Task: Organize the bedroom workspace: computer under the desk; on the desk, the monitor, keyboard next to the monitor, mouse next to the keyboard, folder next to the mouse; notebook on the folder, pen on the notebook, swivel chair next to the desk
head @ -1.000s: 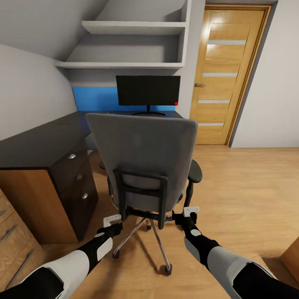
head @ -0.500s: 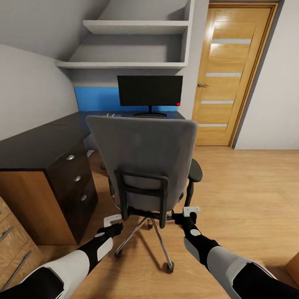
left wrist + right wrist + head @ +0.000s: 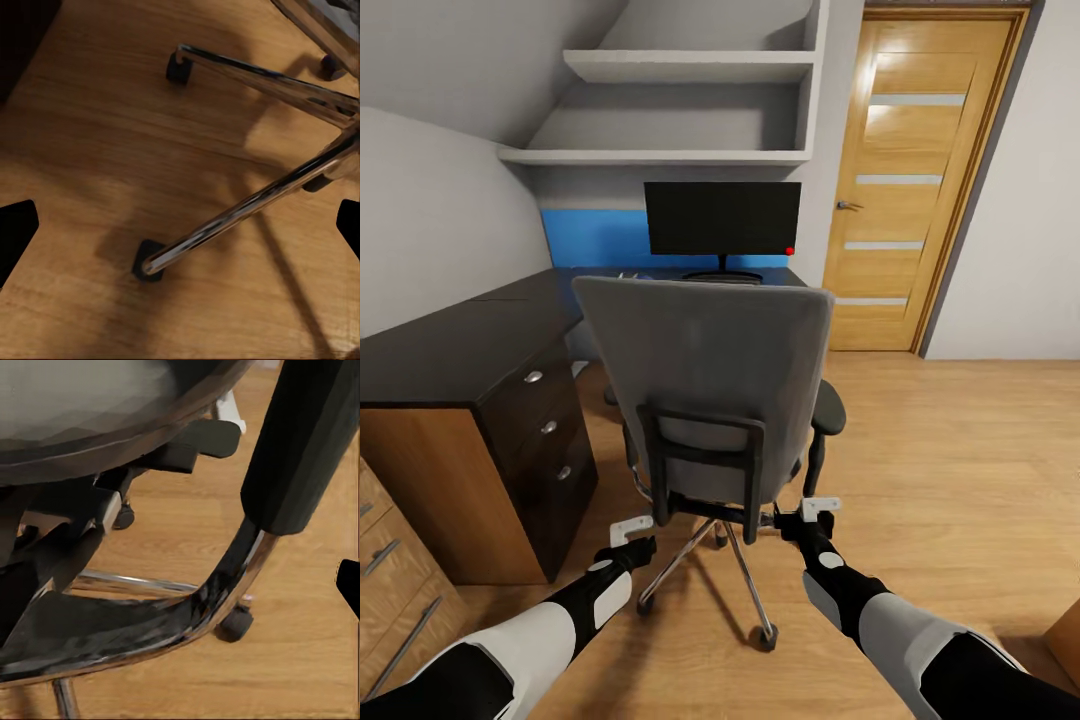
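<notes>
The grey swivel chair [image 3: 705, 360] stands with its back to me in front of the black desk [image 3: 450, 350]. On the desk's far part the monitor [image 3: 722, 218] stands upright. My left gripper [image 3: 632, 530] hangs open low behind the chair, over its chrome base legs [image 3: 255, 210] and a castor [image 3: 148, 261]. My right gripper [image 3: 818, 508] is open just under the dark armrest post [image 3: 307, 442] and the seat underside [image 3: 97, 412], gripping nothing. The chair back hides the seat and the desk strip behind it; folder, notebook, pen, keyboard, mouse and computer are hidden.
The desk's black drawer unit [image 3: 545, 430] is left of the chair, with light-wood drawers [image 3: 390, 570] nearer me. An oak door [image 3: 915, 180] is at the back right. Grey wall shelves [image 3: 660, 155] hang above the monitor. Open wood floor [image 3: 960, 450] lies to the right.
The whole picture has shifted slightly, so the camera moved. The chair sits a touch further right in the picture. Both arms and grippers keep the same pose.
</notes>
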